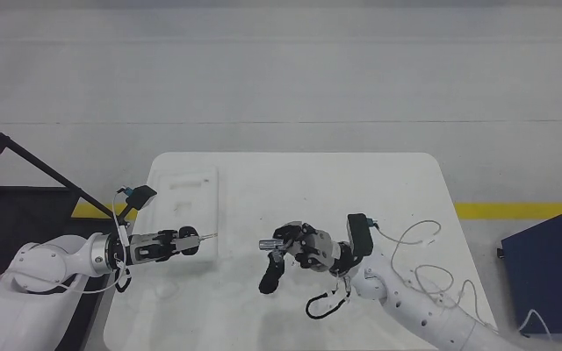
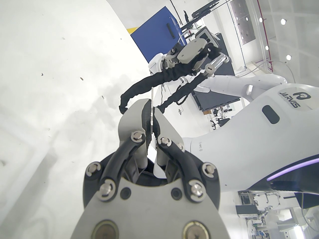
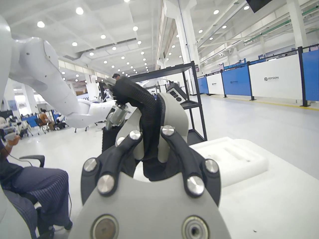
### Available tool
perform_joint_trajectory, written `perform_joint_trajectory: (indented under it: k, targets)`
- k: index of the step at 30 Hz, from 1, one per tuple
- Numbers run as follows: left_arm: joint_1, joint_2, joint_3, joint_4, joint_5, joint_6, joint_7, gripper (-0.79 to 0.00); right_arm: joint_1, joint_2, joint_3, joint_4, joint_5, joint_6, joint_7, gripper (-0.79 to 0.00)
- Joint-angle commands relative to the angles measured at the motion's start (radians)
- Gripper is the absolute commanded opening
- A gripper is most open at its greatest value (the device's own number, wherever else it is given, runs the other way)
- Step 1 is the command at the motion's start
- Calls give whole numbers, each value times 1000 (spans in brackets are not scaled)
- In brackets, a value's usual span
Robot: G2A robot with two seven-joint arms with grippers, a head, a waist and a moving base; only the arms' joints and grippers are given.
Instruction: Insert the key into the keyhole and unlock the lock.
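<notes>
**KEY AND LOCK HELD APART, KEY NOT INSERTED**

The left fingers (image 2: 130, 120) are closed on the key (image 2: 151, 105), which is clamped between the pads. The blade protrudes past the fingertips. The right fingers (image 3: 174, 110) are closed on the black-sleeved cable (image 3: 132, 88) of the lock (image 1: 267, 244). The metal lock body projects from the right fingers toward the left fingers, with its keyhole (image 2: 208, 69) facing the key. Key tip and keyhole are apart, with bare tabletop (image 1: 395, 193) below the gap. A white foam tray (image 1: 189, 189) lies beyond the left fingers.
</notes>
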Motion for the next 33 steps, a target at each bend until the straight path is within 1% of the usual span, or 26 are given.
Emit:
perform_joint_trajectory:
  k: [1,3,11,15,21,27,33]
  targets:
    - [0,0,0,0,0,0,0,-785,-2,-16,-7,26,70,-34,-3,-785]
    - [0,0,0,0,0,0,0,-785,4,-30,-7,45,91,-46,2,-785]
    - [0,0,0,0,0,0,0,-785,-2,-79,-13,111,153,-151,9,-785]
    - [0,0,0,0,0,0,0,-785,-18,-103,-17,142,215,-192,14,-785]
    - [0,0,0,0,0,0,0,-785,-51,-126,-11,166,296,-194,30,-785]
    - [0,0,0,0,0,0,0,-785,-78,-137,-18,160,354,-194,64,-785]
    - [0,0,0,0,0,0,0,-785,-100,-147,-38,151,462,-194,102,-785]
